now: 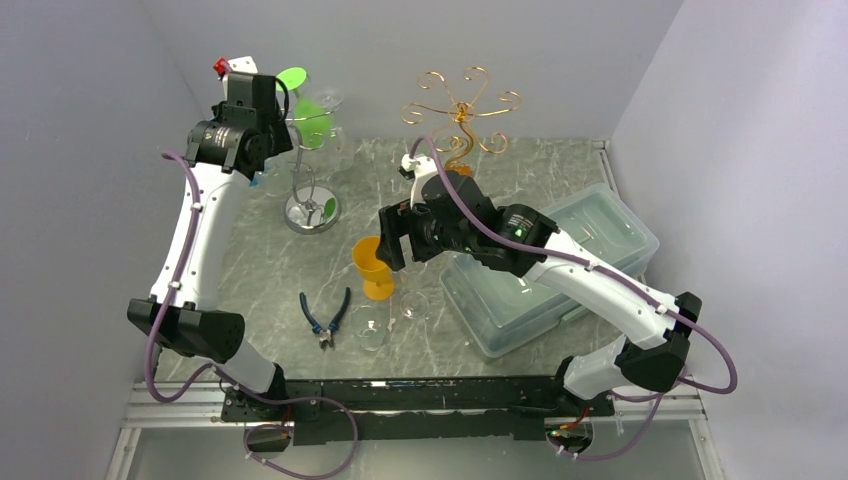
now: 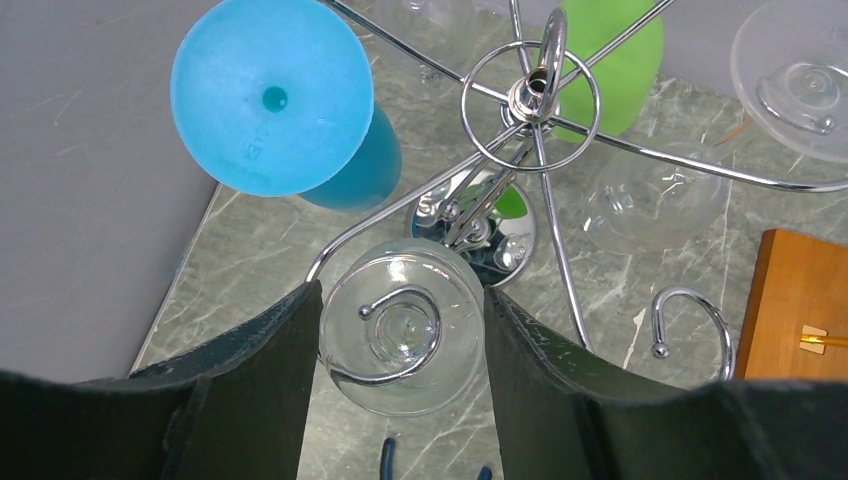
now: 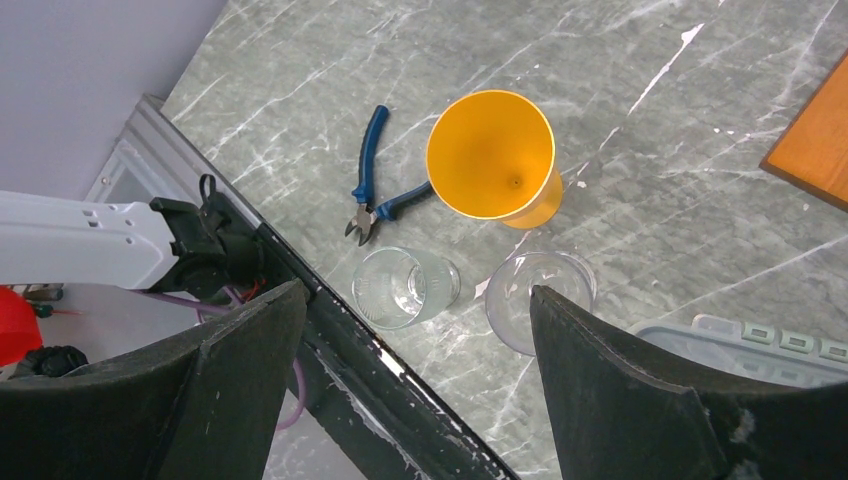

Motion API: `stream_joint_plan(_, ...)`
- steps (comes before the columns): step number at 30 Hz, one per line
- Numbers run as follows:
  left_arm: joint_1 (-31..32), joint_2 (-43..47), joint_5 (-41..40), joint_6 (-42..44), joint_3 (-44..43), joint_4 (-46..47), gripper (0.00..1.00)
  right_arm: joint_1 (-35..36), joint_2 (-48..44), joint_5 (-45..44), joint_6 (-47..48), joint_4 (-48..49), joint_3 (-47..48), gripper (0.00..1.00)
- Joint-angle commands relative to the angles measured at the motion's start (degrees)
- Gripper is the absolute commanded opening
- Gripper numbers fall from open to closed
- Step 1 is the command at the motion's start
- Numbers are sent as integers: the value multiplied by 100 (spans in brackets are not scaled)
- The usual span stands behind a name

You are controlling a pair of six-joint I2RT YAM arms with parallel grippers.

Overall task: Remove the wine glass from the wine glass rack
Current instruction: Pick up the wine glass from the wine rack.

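Hanging foot-up from one arm of the chrome rack (image 2: 530, 95), the clear wine glass (image 2: 400, 340) has its stem caught in a curled wire hook, so it is not yet off the rack. The left gripper (image 2: 402, 292) is round it. Its two dark fingers (image 2: 270, 380) stand one on each side of the bowl, and their inner edges meet the glass on both sides, so the claw looks closed on it at a middling width.

On neighbouring arms of that rack hang a blue glass (image 2: 270, 95), a green glass (image 2: 610, 60) and two more clear ones (image 2: 655, 200), (image 2: 800, 80). One hook (image 2: 690, 315) beside them carries nothing. Below them the rack's mirrored base (image 2: 490, 235) sits on the grey marble table (image 3: 650, 200), near the back left corner in the overhead view.

A wooden board (image 2: 800, 300) lies to the right of the rack. On it stands a second, gold wire rack (image 1: 460, 105).

Nearer the middle of the table the right gripper (image 3: 418, 292) hovers with its jaws spread wide and nothing between them. Under it stand an orange glass (image 3: 490, 155) and two clear tumblers (image 3: 405, 287), (image 3: 540, 300), all mouth up. Blue-handled pliers (image 3: 375, 185) lie just beside the orange glass. A clear plastic bin (image 1: 560, 270) sits to the right, under the right arm.
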State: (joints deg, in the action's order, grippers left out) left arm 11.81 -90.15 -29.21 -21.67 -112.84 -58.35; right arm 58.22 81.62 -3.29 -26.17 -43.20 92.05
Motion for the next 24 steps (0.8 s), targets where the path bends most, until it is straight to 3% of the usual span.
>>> stream_joint_plan(1, 5, 264, 54, 74, -342, 88, 27, -21, -81, 31, -89, 259, 72, 85)
stream_joint_plan(24, 5, 402, -340, 141, -465, 35, 25, -21, -114, 49, -116, 303, 9, 85)
